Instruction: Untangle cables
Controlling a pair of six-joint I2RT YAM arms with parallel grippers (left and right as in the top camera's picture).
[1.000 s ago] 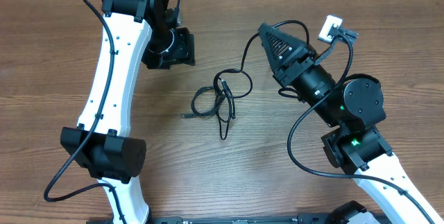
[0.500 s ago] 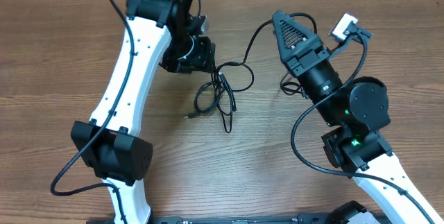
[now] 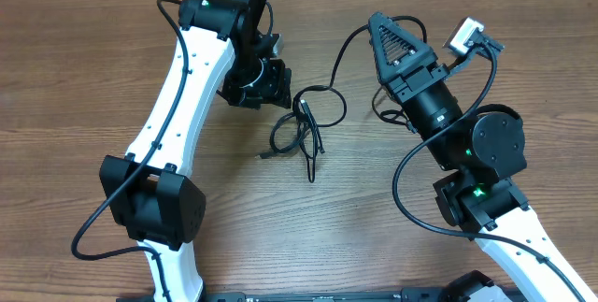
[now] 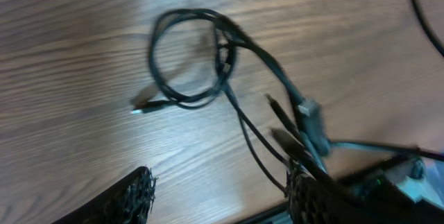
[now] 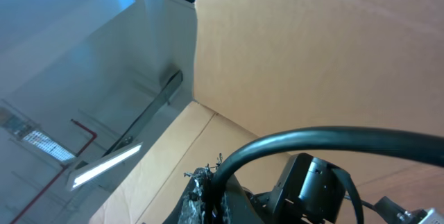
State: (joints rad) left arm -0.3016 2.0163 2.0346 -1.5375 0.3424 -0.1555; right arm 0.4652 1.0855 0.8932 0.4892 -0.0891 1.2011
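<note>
Overhead, the left tool has swung in and now sits just beside the cables, knotted loosely and hanging in the air in front of it. Left wrist: jaws apart, the knot straight ahead of the tool, lined up for a grab, I'd say. Right wrist: the right tool is clamped together on one of the cables, tipped up away from the surface, holding that end taut-ish for the pull.

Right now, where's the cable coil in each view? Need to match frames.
Overhead: coil in mid-air between the arms; one cord runs from it up to the right tool.
Left wrist: coil upper middle, ahead of the open left tool.
Right wrist: not in it.
Shared landmark: the silver-tipped plug just left of the coil, in overhead and left wrist.
</note>
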